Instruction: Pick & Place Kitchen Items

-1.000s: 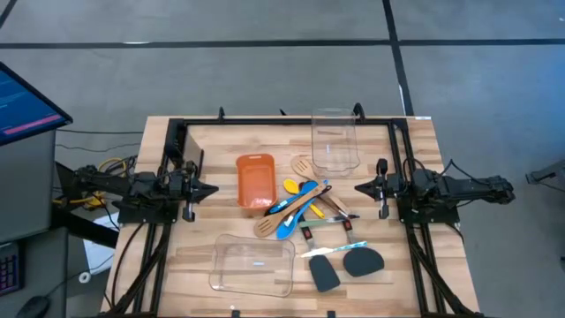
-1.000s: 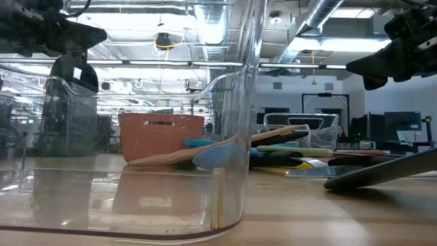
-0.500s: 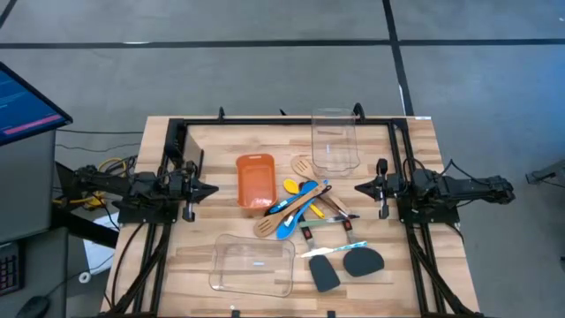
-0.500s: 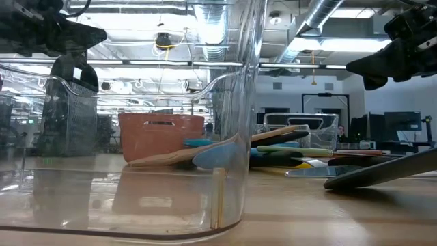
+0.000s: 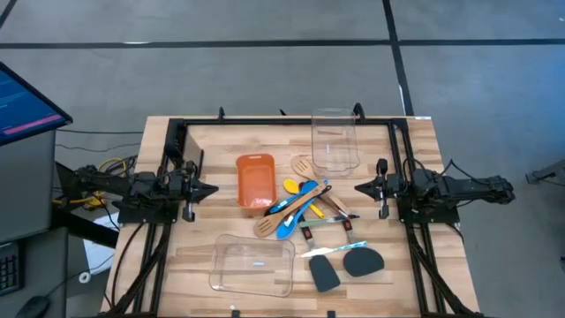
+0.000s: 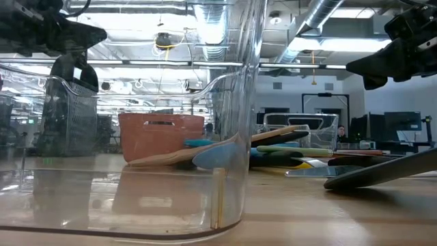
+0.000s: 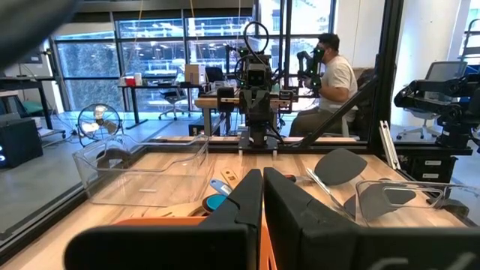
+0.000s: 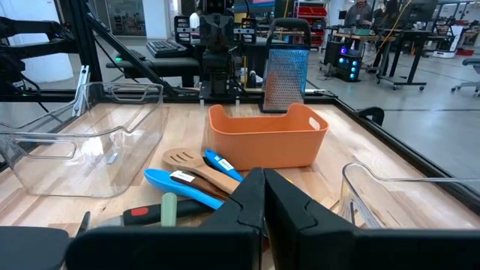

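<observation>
Two grippers hang clenched and empty over the wooden table (image 5: pixel 212 141). The left gripper (image 5: pixel 214 189) sits near the left edge and the right gripper (image 5: pixel 358 187) near the right edge, each well clear of the clutter between them. In both wrist views the dark fingers (image 7: pixel 247 196) press flat together with nothing between them, the right pair (image 8: pixel 262 196) the same.

The kitchen items (image 5: pixel 305 205) lie in a loose heap at the middle of the table, spreading toward the front edge. A long wooden spoon (image 5: pixel 289 212) crosses a blue spoon (image 5: pixel 295 215), with a yellow spoon (image 5: pixel 290 186) and a slotted wooden turner (image 5: pixel 302 165) just behind. Two matte black spatulas (image 5: pixel 344 264) lie nearest the front edge. Slim dark-handled tools lie tangled between the heap and the spatulas.

An orange plastic bin (image 5: pixel 254 181), rectangular with rounded corners, stands just left of the heap. One clear container (image 5: pixel 334 139) sits by the back edge, another clear container (image 5: pixel 252 263) by the front edge.

The low view looks through that front container's glossy curved wall (image 6: pixel 225 137). The left wrist view shows a seated person (image 7: pixel 330 79) at a desk beyond the table.
</observation>
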Controlling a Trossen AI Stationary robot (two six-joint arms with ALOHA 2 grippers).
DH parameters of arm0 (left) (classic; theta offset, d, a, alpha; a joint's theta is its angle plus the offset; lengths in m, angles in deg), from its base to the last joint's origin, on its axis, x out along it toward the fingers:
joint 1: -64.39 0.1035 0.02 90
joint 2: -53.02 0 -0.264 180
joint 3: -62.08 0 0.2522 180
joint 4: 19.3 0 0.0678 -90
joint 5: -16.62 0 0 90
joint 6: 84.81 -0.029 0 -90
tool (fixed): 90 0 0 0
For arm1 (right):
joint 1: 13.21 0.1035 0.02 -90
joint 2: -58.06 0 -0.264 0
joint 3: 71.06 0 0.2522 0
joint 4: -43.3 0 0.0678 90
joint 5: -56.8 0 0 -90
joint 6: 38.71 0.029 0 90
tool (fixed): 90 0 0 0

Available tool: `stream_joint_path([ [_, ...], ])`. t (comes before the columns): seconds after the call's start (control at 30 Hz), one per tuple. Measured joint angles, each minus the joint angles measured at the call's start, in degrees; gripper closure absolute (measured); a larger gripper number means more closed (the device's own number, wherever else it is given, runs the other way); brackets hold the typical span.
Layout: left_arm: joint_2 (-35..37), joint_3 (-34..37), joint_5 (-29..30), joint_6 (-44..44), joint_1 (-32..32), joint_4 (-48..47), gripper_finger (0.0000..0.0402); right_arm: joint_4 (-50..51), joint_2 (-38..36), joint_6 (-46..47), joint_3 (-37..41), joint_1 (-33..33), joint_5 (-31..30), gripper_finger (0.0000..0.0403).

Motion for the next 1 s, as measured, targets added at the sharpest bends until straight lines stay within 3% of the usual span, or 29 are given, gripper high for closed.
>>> stream_joint_path([
  [1.0,0.0,0.0,0.0,0.0,0.0,0.6,0.0399,0.0,0.0,0.0,0.0,0.0,0.0,0.0403],
])
